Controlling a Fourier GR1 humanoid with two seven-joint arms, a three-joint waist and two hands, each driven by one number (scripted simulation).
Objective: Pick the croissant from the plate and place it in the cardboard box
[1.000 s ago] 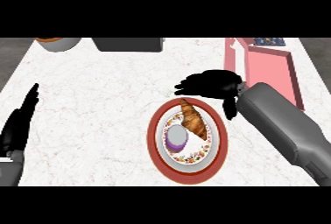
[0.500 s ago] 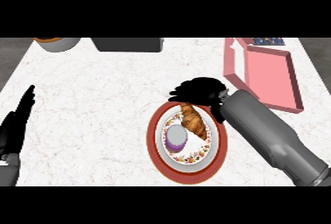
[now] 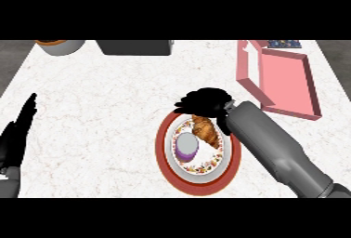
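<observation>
A golden croissant lies on the right part of a red-rimmed plate, next to a purple-based cupcake. My right hand hovers just past the plate's far edge, over the croissant's far tip, with its fingers curled downward and nothing in them. The pink cardboard box stands open at the right rear of the counter. My left hand rests open at the left edge, fingers pointing up.
A grey bowl with an orange rim sits at the back left. A dark grey block stands at the back middle. White marble counter spreads between my left hand and the plate.
My right hand and forearm have slid left and nearer, from beside the box to the plate's far edge above the croissant. The left hand has stayed put.
</observation>
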